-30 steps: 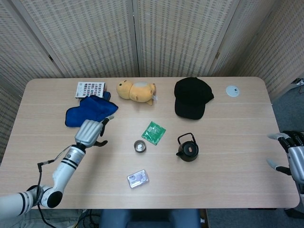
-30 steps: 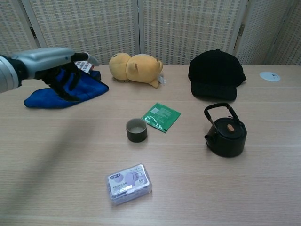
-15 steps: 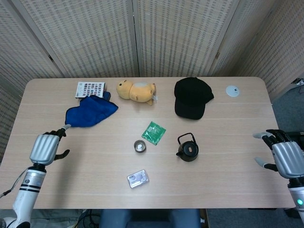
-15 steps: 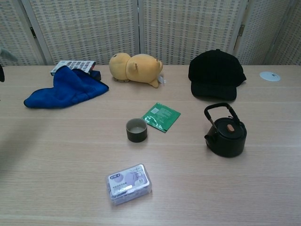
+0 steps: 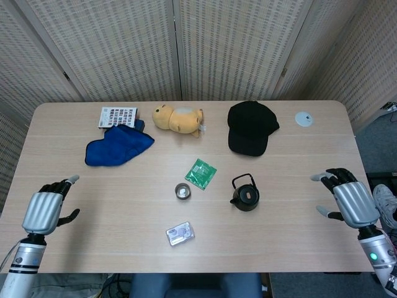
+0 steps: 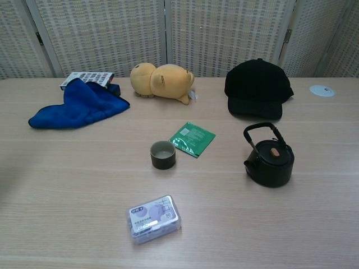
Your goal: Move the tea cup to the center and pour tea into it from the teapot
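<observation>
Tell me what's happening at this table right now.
Nothing is being handled at the moment. The left hand and right hand hover open at opposite ends of the table, both well away from the objects. The small tea cup stands near the middle, beside a green packet, with the black teapot upright to its right, lid on. Pouring has not begun.

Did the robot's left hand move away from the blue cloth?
Yes. The left hand pulled back from the blue cloth toward the table's near left edge.
</observation>
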